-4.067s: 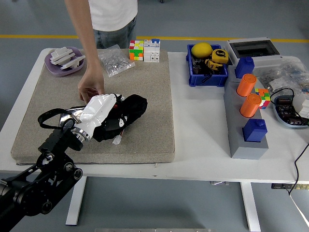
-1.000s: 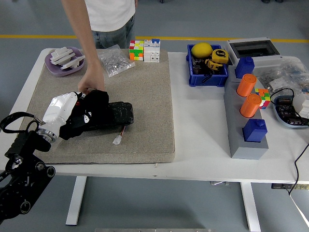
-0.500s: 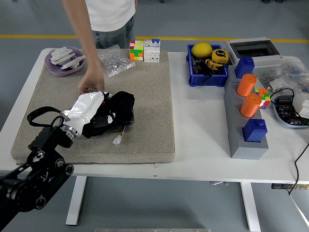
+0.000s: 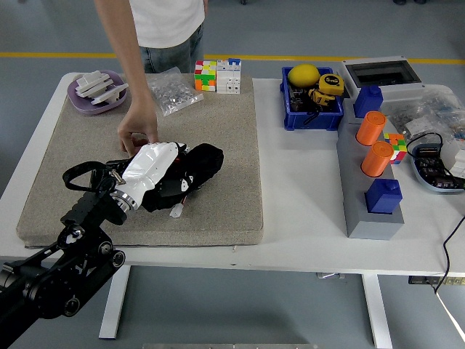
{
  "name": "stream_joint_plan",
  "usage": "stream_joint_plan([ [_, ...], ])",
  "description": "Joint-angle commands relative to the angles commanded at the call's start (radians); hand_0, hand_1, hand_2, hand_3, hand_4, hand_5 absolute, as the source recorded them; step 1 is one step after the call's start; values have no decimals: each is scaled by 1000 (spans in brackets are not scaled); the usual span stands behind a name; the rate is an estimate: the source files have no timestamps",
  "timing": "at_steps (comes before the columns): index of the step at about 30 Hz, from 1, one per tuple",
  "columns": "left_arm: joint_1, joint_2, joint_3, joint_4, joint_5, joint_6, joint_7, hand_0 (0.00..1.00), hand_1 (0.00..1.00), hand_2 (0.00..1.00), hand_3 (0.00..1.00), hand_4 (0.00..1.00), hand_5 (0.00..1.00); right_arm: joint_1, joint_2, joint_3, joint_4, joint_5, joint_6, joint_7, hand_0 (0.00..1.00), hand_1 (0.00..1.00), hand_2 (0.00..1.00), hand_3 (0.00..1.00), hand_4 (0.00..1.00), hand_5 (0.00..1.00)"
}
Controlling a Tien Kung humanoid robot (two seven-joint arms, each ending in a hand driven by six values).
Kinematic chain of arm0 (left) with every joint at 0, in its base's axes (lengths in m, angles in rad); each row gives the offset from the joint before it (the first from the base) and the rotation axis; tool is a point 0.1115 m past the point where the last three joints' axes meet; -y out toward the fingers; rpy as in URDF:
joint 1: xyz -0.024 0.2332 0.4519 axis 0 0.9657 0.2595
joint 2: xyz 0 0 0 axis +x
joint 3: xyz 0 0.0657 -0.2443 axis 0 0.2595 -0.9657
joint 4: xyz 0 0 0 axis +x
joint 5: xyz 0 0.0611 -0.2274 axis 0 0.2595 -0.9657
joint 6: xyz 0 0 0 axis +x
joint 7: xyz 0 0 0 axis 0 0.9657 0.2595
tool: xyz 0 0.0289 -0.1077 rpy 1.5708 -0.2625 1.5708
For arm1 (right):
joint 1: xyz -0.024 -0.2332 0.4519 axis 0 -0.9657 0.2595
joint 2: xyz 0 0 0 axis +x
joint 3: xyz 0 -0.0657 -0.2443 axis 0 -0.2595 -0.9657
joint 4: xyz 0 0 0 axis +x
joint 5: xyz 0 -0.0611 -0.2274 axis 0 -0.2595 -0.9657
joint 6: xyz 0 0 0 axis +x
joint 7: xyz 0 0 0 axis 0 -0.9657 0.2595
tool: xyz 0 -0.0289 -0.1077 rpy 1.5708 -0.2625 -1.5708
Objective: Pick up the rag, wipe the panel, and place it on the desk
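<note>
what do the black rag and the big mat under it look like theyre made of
The black rag looks like soft matte cloth, bunching into folds. The mat looks like a coarse beige felt or carpet-like pad, with a speckled, grainy, matte surface.

left hand [image 4: 149, 174]: shifted right across the mat [image 4: 218, 145] since 0.5 s ago, away from the purple dish [image 4: 98, 92] side; at 1.0 s ago it sat far left near the mat's left edge, now back roughly where it was 4.1 s ago
left arm [image 4: 65, 273]: swung in from the lower-left corner, more of it in frame than 1.0 s ago
rag [image 4: 190, 173]: dragged right with the hand; bunched and rounder now, vs stretched flat and long at 1.0 s ago
white connector [image 4: 176, 211]: rag edge now touching it; at 1.0 s ago it lay clear of the rag
person's hand [image 4: 138, 129]: barely moved; robot hand now just below it again
</note>
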Motion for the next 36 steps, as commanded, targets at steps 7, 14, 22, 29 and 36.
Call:
stream_joint_plan([
  [7,20,3,-32,5,3,3,-2,233,288,532,488,272,2,-5,1,-8,0,3,-2,-3,785,701,691,615,981,470],
  [14,44,16,-79,3,15,4,-3,234,288,532,488,277,2,-8,2,-30,0,27,-4,-3,785,700,691,614,981,469],
  [22,74,36,-145,6,27,3,-5,238,289,533,487,274,2,-10,4,-35,0,34,-5,-3,785,701,691,615,982,468],
  [29,98,53,-200,12,31,2,-8,240,291,532,488,274,2,-12,4,-34,0,32,-6,-4,785,700,691,614,982,469],
  [36,120,78,-264,10,38,1,-14,240,292,532,489,275,2,-12,4,-37,0,38,-6,-3,785,700,691,614,983,469],
])
